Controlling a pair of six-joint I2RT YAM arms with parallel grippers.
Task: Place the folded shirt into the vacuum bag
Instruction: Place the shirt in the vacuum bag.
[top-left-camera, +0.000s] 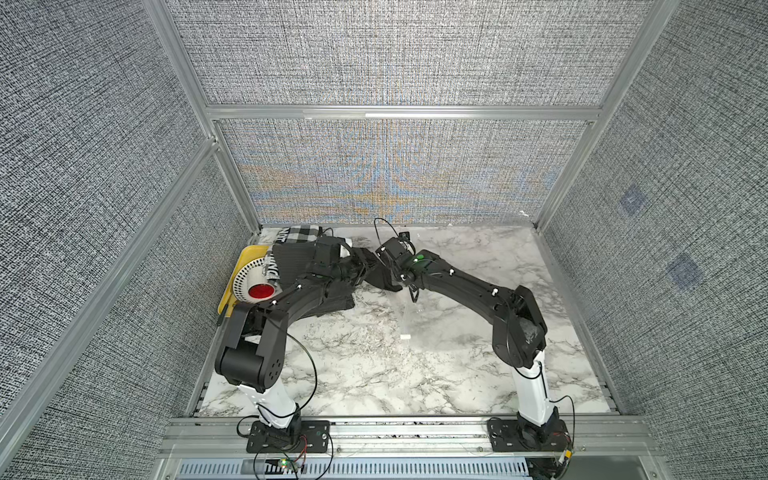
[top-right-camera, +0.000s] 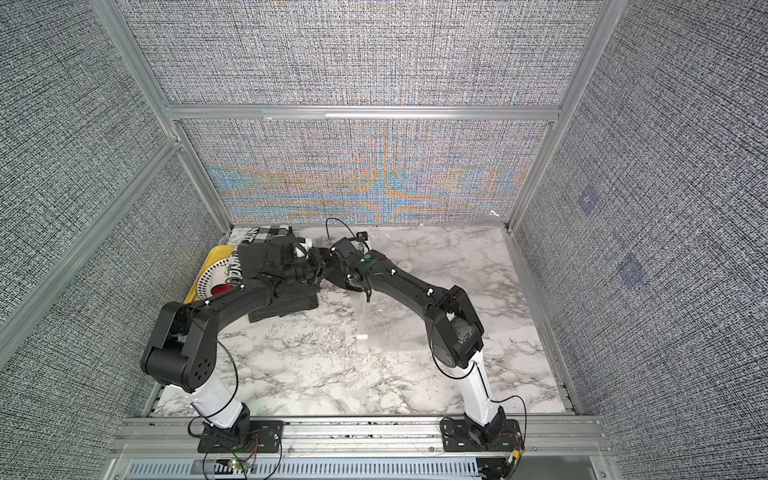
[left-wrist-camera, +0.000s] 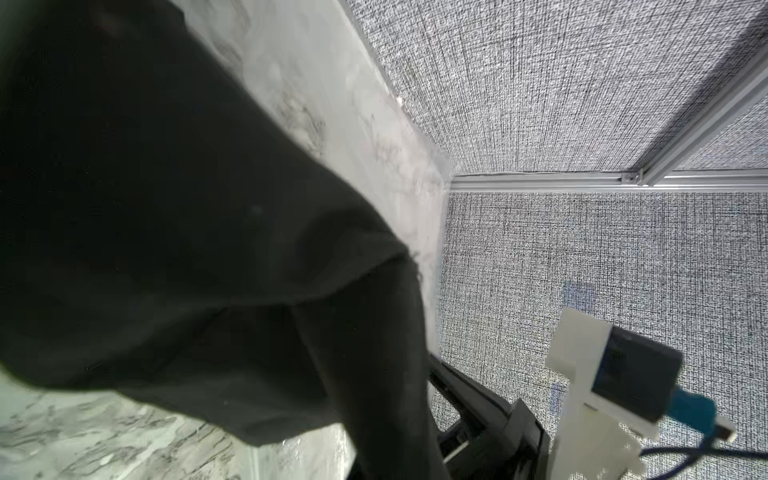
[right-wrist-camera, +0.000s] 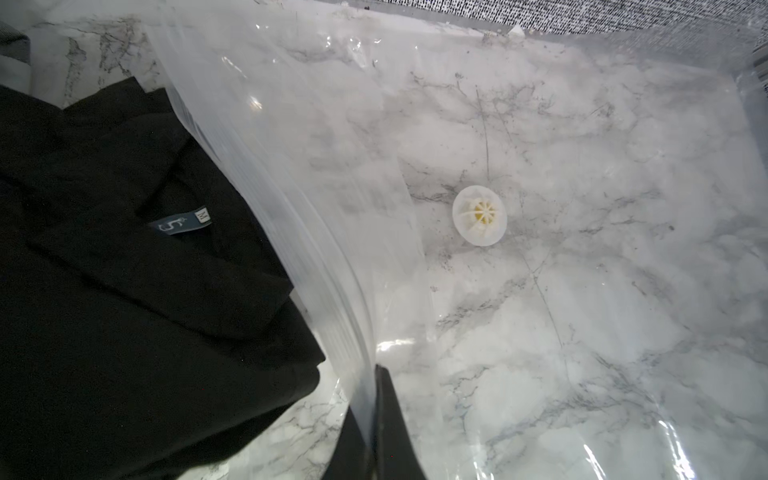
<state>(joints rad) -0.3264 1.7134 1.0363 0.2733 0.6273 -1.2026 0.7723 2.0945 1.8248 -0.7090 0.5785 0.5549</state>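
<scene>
The black folded shirt (top-left-camera: 338, 303) hangs partly lifted at the back left of the marble table, and my left gripper (top-left-camera: 366, 262) is shut on it. In the left wrist view the black fabric (left-wrist-camera: 187, 249) fills much of the picture and hides the jaws. The see-through vacuum bag (top-left-camera: 465, 245) lies flat over the table's right and back. My right gripper (right-wrist-camera: 374, 424) is shut on its zip edge and holds that edge raised next to the shirt (right-wrist-camera: 124, 291). The bag's round white valve (right-wrist-camera: 480, 215) and small white clip (top-left-camera: 405, 336) are visible.
A yellow tray (top-left-camera: 239, 270) at the back left holds a white round device with a red centre (top-left-camera: 253, 289), a checkered cloth (top-left-camera: 303, 233) and other dark folded fabric. Grey fabric walls with aluminium framing enclose the table on three sides.
</scene>
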